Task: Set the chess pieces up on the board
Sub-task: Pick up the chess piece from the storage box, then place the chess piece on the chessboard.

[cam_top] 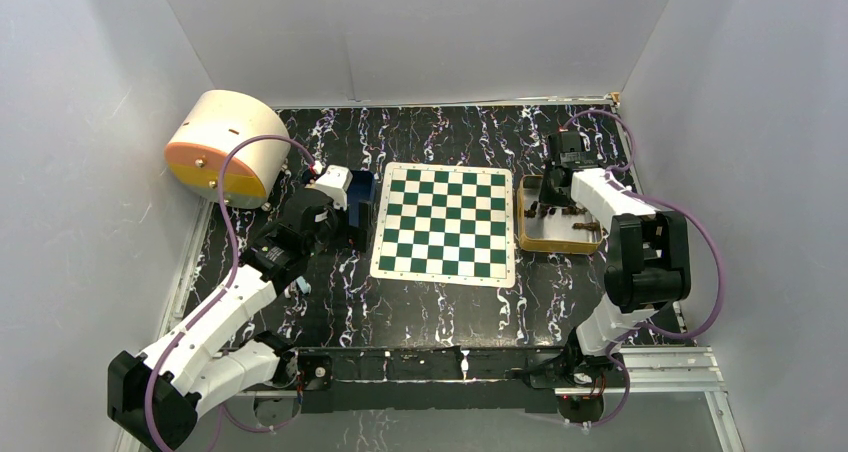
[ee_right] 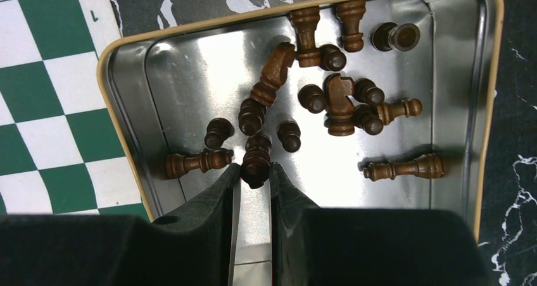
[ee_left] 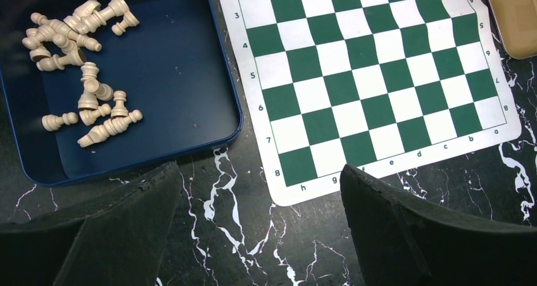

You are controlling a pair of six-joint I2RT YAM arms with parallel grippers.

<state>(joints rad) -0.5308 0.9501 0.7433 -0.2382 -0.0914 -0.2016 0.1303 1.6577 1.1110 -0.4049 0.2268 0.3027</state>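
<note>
The right gripper [ee_right: 254, 172] pinches one dark piece [ee_right: 256, 159] inside the gold tin [ee_right: 130, 166], at three o'clock of the board [cam_top: 445, 222]. Its long axis runs twelve-to-six, the near end hidden between the fingers. Other chess pieces [ee_right: 339, 102] lie toppled every way, while the left gripper [ee_left: 259, 178] hangs spread wide.

Even, diffuse white light throughout, with soft shadows and one patch of hard glare.

In the top view the pale walls [cam_top: 400, 32] spread the light evenly. The dark marbled desk [cam_top: 440, 312] carries only faint shadows under the arms, and fine detail is a little soft. The left wrist view is sharp on the board [ee_left: 373, 77], whose lines bow toward the frame's edges. The left claw [ee_left: 258, 169] is a near-featureless black mass in the foreground. In the right wrist view the tin tray [ee_right: 183, 77] throws back bright, washed-out patches and doubles the chess pieces [ee_right: 329, 96] with reflections. The piece [ee_right: 256, 156] pinched in the right claw [ee_right: 254, 168] is crisp, while the claw's fingers are dark and slightly blurred.
</note>
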